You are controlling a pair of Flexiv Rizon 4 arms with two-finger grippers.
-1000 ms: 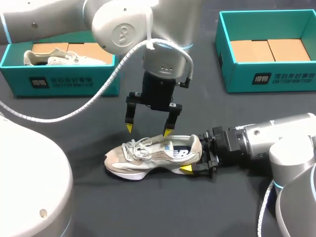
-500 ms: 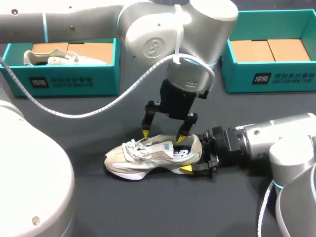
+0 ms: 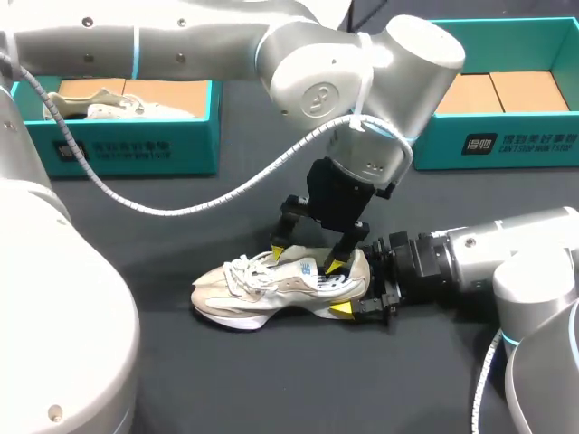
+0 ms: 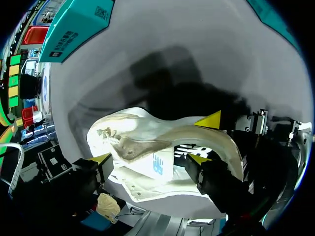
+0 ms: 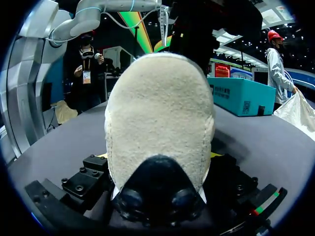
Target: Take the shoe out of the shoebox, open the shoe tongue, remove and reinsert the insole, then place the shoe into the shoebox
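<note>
The shoe (image 3: 262,291) lay on its sole on the dark worktop (image 3: 181,380), outside both boxes, with its toe toward my left. My right tool (image 3: 360,285) lay low along the worktop and pinched the heel from two sides. My left tool (image 3: 308,259) hung over the shoe's opening with its fingers spread, one yellow tip by the laces and the other at the collar. The tongue (image 4: 158,164), with its blue mark, sat between them. I could not tell whether those tips touched the fabric. The left shoebox (image 3: 118,149), teal, stood at the far side and held a second shoe (image 3: 90,101). The right shoebox (image 3: 507,136), also teal, stood well apart from the shoe.
</note>
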